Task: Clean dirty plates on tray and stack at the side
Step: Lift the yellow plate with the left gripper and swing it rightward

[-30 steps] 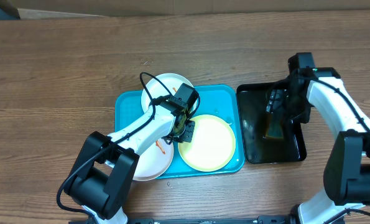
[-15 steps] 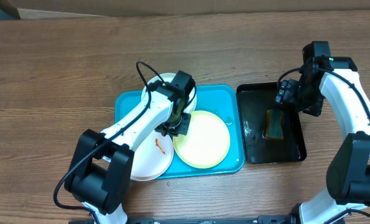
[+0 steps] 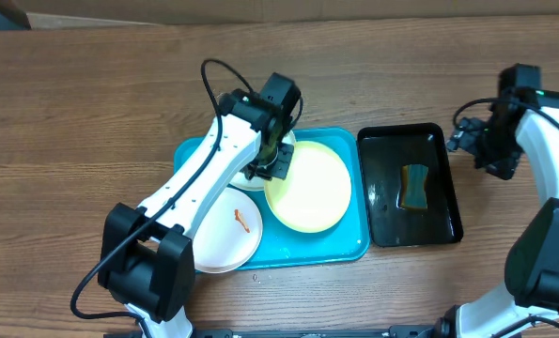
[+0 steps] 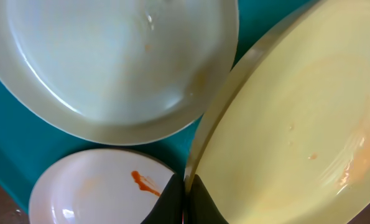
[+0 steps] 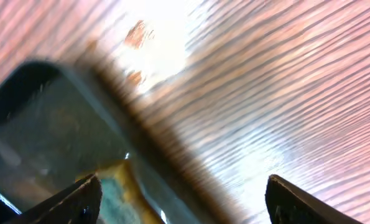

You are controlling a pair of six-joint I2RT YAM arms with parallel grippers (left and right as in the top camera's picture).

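A pale yellow-green plate (image 3: 309, 188) is tilted up over the teal tray (image 3: 190, 155), held by its left rim. My left gripper (image 3: 277, 164) is shut on that rim; in the left wrist view the jaws (image 4: 186, 199) pinch the plate's edge (image 4: 296, 124). A white plate (image 4: 110, 62) lies at the tray's back, mostly under the arm overhead. Another white plate (image 3: 230, 233) with an orange-red smear (image 3: 242, 221) lies at the tray's front left; it also shows in the left wrist view (image 4: 91, 193). My right gripper (image 3: 478, 148) is open and empty, right of the black tray.
A black tray (image 3: 411, 184) with liquid stands right of the teal tray and holds a yellow and teal sponge (image 3: 414, 187). The right wrist view shows the black tray's corner (image 5: 41, 118), the sponge (image 5: 119, 186) and bare wooden table (image 5: 284, 93).
My left gripper has lifted the yellow-green plate by its rim and carried it back, tilting it. My right gripper has let go of the sponge and moved right, off the black tray.
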